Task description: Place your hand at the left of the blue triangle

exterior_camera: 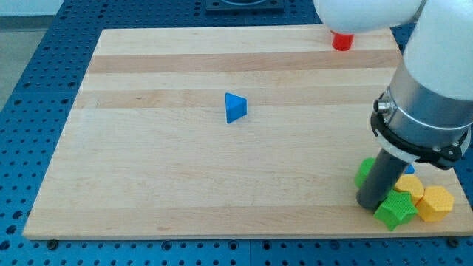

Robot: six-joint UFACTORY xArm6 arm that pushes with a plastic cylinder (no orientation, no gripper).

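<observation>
Your tip (369, 205) sits at the lower right of the frame, the bottom end of a dark rod that hangs from the arm's grey and white body filling the right edge. There is no gripper on this rod, so nothing is clenched or released; the tip simply rests down among a cluster of blocks. Touching it on its lower right is a green star-shaped block (394, 210), and another green block (363, 172), its shape hidden, peeks out just behind the rod on its left. Just beside those, further to the view's right, lie two yellow blocks: one (409, 186) nearer the rod and one (434, 202) close to the board's corner. A sliver of a blue block (409, 169) shows above the yellow pair, too covered to tell its shape. The blue triangle (236, 108) lies well apart from your tip, up and to the view's left, standing alone near the middle of the wooden board (162, 162). At the upper right of the frame, a red block (341, 41) sits near the board's top edge, partly under the arm.
</observation>
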